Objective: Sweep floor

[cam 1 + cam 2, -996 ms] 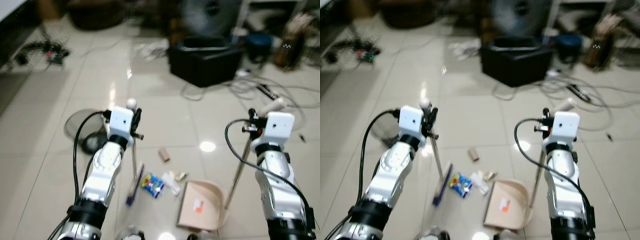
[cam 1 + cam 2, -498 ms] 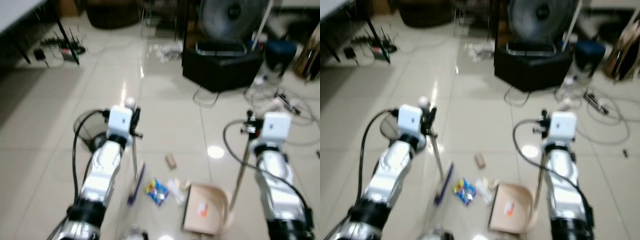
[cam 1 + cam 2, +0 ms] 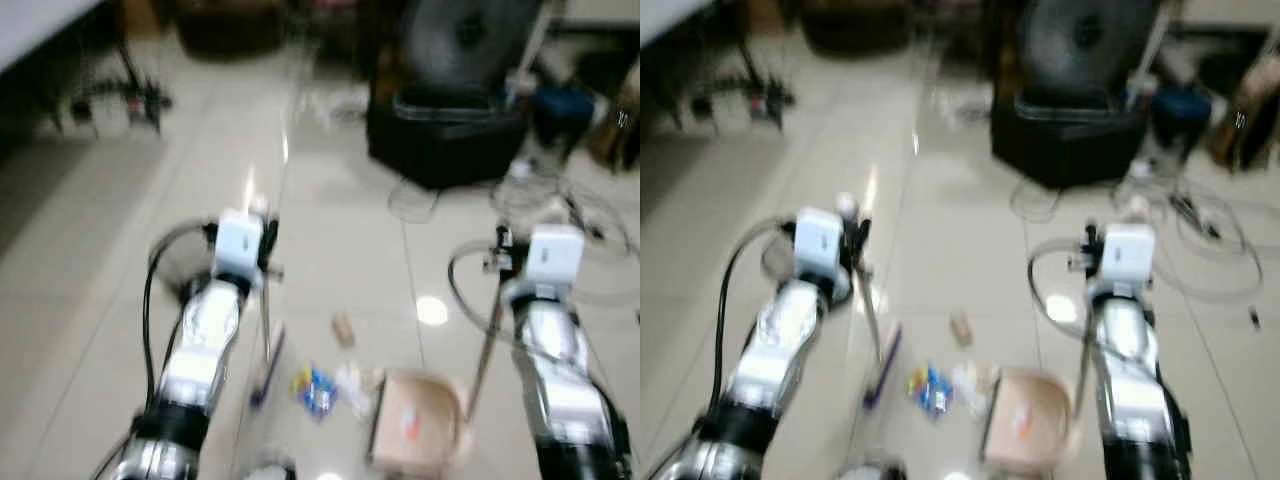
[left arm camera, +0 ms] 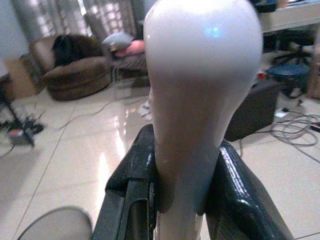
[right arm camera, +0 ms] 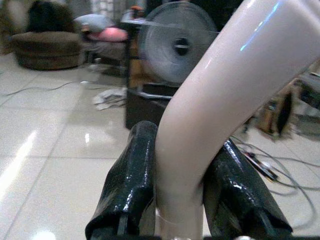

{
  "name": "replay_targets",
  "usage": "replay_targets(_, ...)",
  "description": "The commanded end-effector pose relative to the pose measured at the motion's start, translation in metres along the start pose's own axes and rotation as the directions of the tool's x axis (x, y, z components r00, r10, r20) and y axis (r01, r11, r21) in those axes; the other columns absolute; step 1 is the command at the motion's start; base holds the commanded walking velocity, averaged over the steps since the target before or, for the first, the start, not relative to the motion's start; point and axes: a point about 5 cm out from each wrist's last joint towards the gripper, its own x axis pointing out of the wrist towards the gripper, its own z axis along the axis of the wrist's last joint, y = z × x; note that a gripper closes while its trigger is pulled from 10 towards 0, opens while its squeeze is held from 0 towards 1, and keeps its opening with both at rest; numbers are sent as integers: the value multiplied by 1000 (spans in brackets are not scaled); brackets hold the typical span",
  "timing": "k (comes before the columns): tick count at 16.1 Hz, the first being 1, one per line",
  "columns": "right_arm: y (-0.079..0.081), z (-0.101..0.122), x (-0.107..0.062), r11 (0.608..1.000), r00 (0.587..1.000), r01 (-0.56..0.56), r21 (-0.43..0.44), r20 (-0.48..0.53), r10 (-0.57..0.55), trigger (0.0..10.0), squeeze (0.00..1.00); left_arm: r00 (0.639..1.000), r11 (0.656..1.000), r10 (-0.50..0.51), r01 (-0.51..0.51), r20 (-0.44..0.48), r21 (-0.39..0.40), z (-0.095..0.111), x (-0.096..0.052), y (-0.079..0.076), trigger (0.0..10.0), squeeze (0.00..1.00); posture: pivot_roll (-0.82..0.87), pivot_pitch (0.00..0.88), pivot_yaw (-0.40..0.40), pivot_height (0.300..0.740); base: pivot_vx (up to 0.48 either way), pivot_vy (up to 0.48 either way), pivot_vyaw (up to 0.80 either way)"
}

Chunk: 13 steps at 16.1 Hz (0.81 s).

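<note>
Left eye view: both arms raised forward, left fingers [image 4: 135, 185] clamping broom handle [image 4: 195, 100], right fingers [image 5: 130, 185] dustpan handle [image 5: 210, 115].

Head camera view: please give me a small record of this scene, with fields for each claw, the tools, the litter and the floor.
left claw: shut on the broom handle
right claw: shut on the dustpan handle
broom: head on the floor, left of the litter
dustpan: pan on the floor, right of the litter
litter: colourful wrapper, small brown tube, pale scraps between broom and pan
floor: glossy light tiles
picture: blurred
</note>
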Motion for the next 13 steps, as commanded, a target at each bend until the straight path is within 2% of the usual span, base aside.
replay_targets(1, 7, 8, 2, 998, 999, -12, 58, 42, 9, 10000, 0, 999, 1000, 15, -16, 37, 27, 8, 2, 6, 10000, 0, -13, 79, 51, 740, 274, 0, 0)
replay_targets(5, 5, 8, 3, 998, 999, -3, 66, 41, 0, 10000, 0, 999, 999, 21, -22, 35, 28, 9, 2, 8, 10000, 0, -4, 86, 47, 740, 271, 0, 0)
replay_targets(13, 2, 3, 3, 997, 999, 27, 77, 30, -29, 10000, 0, 998, 998, 59, -59, 4, 13, 2, -1, 15, 10000, 0, 3, 93, 49, 740, 0, 0, 0)
